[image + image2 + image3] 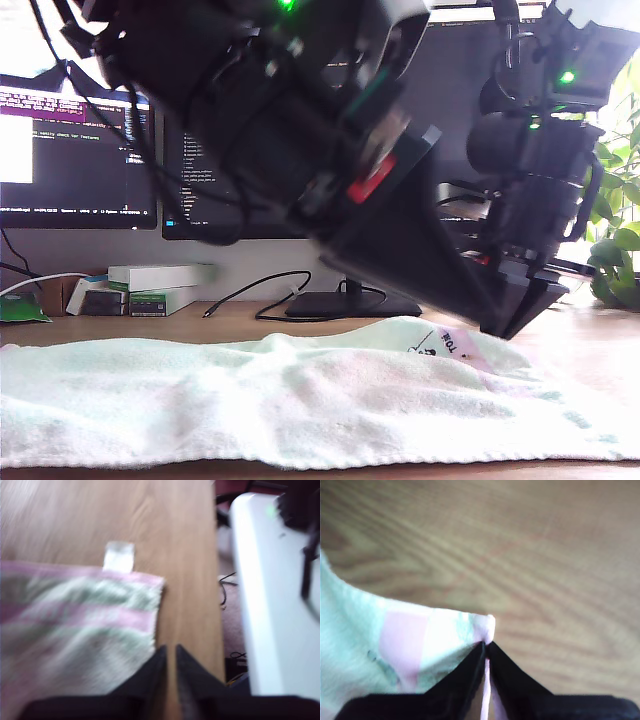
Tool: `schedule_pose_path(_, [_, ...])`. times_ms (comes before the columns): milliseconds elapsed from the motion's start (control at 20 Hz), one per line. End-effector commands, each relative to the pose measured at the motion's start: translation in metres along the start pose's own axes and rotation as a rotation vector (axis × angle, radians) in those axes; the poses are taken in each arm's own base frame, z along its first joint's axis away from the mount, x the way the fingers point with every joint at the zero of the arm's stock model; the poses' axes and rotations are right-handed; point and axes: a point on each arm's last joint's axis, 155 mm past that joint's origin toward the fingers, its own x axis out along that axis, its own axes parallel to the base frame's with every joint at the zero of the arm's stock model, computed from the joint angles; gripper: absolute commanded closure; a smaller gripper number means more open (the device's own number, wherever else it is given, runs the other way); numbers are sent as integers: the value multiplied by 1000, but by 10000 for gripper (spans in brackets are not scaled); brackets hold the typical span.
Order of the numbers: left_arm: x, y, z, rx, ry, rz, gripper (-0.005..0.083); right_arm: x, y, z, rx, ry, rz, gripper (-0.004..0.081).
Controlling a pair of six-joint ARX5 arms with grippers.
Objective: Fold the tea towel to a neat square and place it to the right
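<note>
The tea towel (300,400) lies spread across the wooden table (600,340), pale mint with pink bands; its printed tag (447,345) sits at the far edge. Two black arms hang over its far corner at the exterior view's right, one black jaw tip (505,325) close to the tag. My second gripper (486,647) is shut on a pink-banded corner of the towel (395,645), raised off the wood. My first gripper (170,652) has its jaws almost together, holding nothing, over bare wood beside another towel corner (75,630) with a white tag (119,556).
Two monitors (70,140) stand behind the table, with a monitor foot (350,300), a black cable (250,295) and stacked boxes (160,285). A plant (620,230) is at the exterior view's right. A white surface (270,605) lies past the table edge.
</note>
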Motion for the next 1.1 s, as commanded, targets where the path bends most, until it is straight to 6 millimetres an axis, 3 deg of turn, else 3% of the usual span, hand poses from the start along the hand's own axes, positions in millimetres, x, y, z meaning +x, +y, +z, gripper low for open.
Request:
schedule_pose_path(0, [1, 9, -8, -48, 6, 15, 793, 9, -3, -6, -3, 31, -9, 783])
schedule_pose_path(400, [0, 13, 4, -87, -43, 28, 793, 1, -15, -3, -21, 42, -79, 777])
schedule_pose_path(600, [0, 15, 6, -85, -51, 33, 793, -5, -12, 8, -26, 20, -73, 620])
schedule_pose_path(700, [-1, 19, 5, -92, -51, 39, 793, -7, -12, 9, -27, 22, -71, 593])
schedule_pose_path(900, [-5, 31, -6, -142, -13, 84, 793, -7, -6, 2, -40, 50, -38, 601])
schedule_pose_path(1050, [-16, 52, -43, -242, 104, 153, 793, -8, 17, 1, -64, 50, 81, 759])
